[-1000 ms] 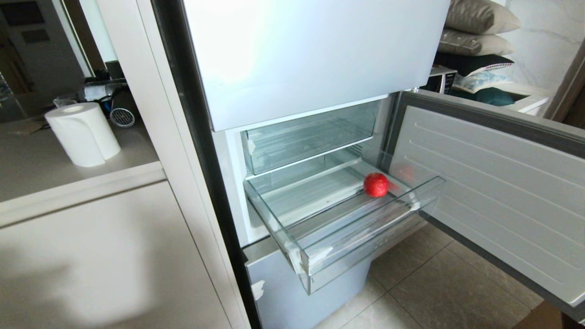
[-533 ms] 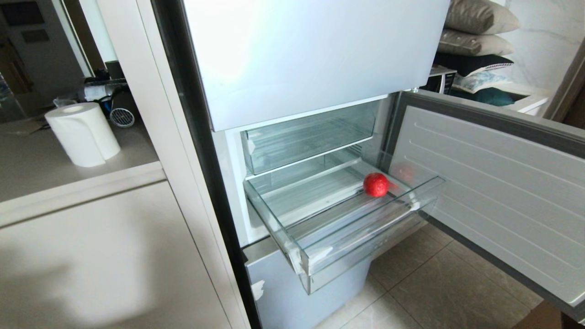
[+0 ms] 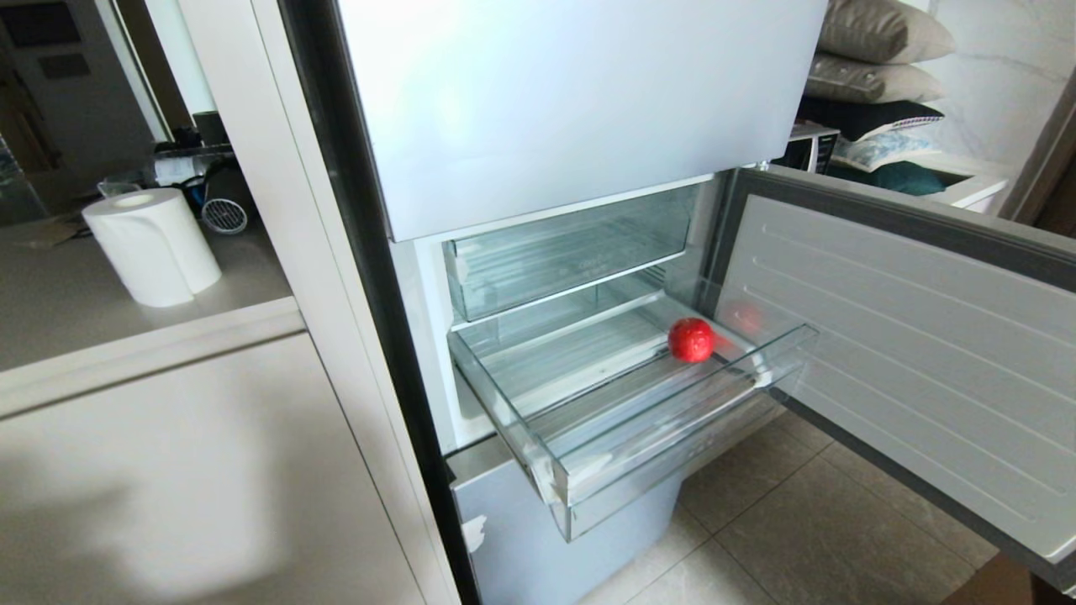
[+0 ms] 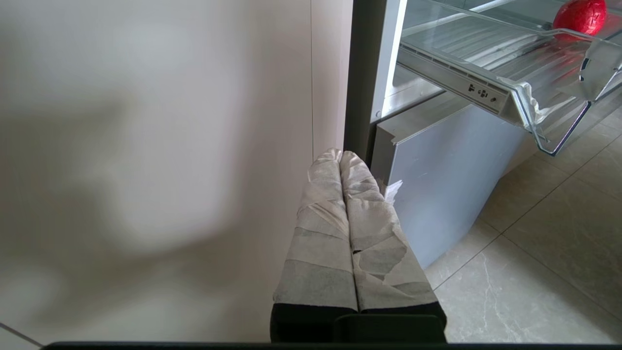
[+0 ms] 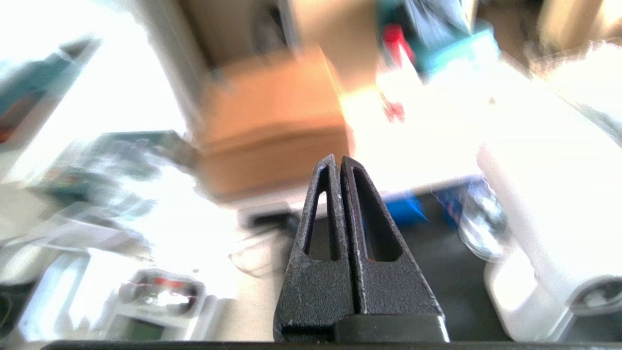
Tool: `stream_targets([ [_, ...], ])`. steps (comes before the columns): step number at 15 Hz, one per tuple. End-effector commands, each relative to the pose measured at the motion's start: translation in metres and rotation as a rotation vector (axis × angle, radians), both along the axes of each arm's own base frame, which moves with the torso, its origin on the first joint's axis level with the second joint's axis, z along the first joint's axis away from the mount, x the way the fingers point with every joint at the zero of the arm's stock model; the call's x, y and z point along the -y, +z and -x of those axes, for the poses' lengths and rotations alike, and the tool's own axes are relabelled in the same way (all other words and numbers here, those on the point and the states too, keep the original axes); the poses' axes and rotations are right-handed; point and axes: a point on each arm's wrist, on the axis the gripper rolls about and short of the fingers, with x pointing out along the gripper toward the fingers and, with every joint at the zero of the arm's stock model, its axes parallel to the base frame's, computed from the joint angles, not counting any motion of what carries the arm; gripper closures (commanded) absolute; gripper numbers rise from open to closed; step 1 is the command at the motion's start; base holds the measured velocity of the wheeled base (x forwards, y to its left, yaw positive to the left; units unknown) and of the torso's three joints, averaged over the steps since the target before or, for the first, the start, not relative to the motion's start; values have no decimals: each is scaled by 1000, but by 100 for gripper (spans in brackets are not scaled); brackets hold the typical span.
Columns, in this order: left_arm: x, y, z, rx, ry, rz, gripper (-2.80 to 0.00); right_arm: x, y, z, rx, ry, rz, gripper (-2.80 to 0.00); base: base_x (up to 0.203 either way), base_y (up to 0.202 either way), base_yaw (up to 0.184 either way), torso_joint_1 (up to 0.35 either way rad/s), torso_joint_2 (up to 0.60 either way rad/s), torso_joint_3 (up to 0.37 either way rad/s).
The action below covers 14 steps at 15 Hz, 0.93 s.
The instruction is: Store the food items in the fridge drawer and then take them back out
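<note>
The pale blue fridge (image 3: 572, 92) stands with its middle door (image 3: 908, 353) swung open to the right. The clear fridge drawer (image 3: 588, 470) is pulled out, and a round glossy red fruit (image 3: 692, 339) lies in it near the right wall. That fruit (image 4: 580, 15) also shows in the left wrist view. My left gripper (image 4: 340, 156) is shut and empty, low beside the fridge's black side edge. My right gripper (image 5: 337, 159) is shut on nothing, away from the fridge, facing a cluttered room. Neither arm shows in the head view.
A shallower clear drawer (image 3: 572, 252) sits closed above the open one. A paper towel roll (image 3: 151, 244) stands on the counter (image 3: 126, 311) to the left. Pillows (image 3: 883, 50) are stacked behind the door. A brown cardboard box (image 5: 272, 121) lies ahead of the right gripper.
</note>
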Motion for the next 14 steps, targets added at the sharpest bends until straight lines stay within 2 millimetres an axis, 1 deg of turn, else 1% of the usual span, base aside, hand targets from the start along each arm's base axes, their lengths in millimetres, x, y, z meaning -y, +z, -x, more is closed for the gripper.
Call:
stream_targets([
  [1, 0, 0, 0, -1, 0, 0, 0, -110, 59, -6, 76, 151, 223, 0, 0, 0, 0, 0, 0, 0],
  [2, 0, 0, 0, -2, 0, 0, 0, -138, 64, -14, 99, 252, 235, 0, 0, 0, 0, 0, 0, 0],
  [3, 0, 0, 0, -2, 0, 0, 0, -161, 65, -19, 113, 358, 238, 0, 0, 0, 0, 0, 0, 0],
  [5, 0, 0, 0, -1, 0, 0, 0, -202, 56, -22, 108, 601, 243, 0, 0, 0, 0, 0, 0, 0],
  [6, 0, 0, 0, -2, 0, 0, 0, -220, 46, -20, 94, 730, 239, 0, 0, 0, 0, 0, 0, 0],
  [7, 0, 0, 0, -2, 0, 0, 0, -236, 31, -16, 70, 858, 225, 0, 0, 0, 0, 0, 0, 0],
  [8, 0, 0, 0, -1, 0, 0, 0, -248, 9, -9, 27, 970, 205, 0, 0, 0, 0, 0, 0, 0],
  [9, 0, 0, 0, -2, 0, 0, 0, -256, -23, -4, -54, 1063, 169, 0, 0, 0, 0, 0, 0, 0],
  [11, 0, 0, 0, 0, 0, 0, 0, -262, -80, 3, -211, 1140, 110, 0, 0, 0, 0, 0, 0, 0],
  [12, 0, 0, 0, -2, 0, 0, 0, -263, -98, 8, -261, 1151, 99, 0, 0, 0, 0, 0, 0, 0],
  [13, 0, 0, 0, -1, 0, 0, 0, -263, -104, 10, -281, 1155, 100, 0, 0, 0, 0, 0, 0, 0],
  [14, 0, 0, 0, -2, 0, 0, 0, -263, -103, 10, -263, 1149, 74, 0, 0, 0, 0, 0, 0, 0],
])
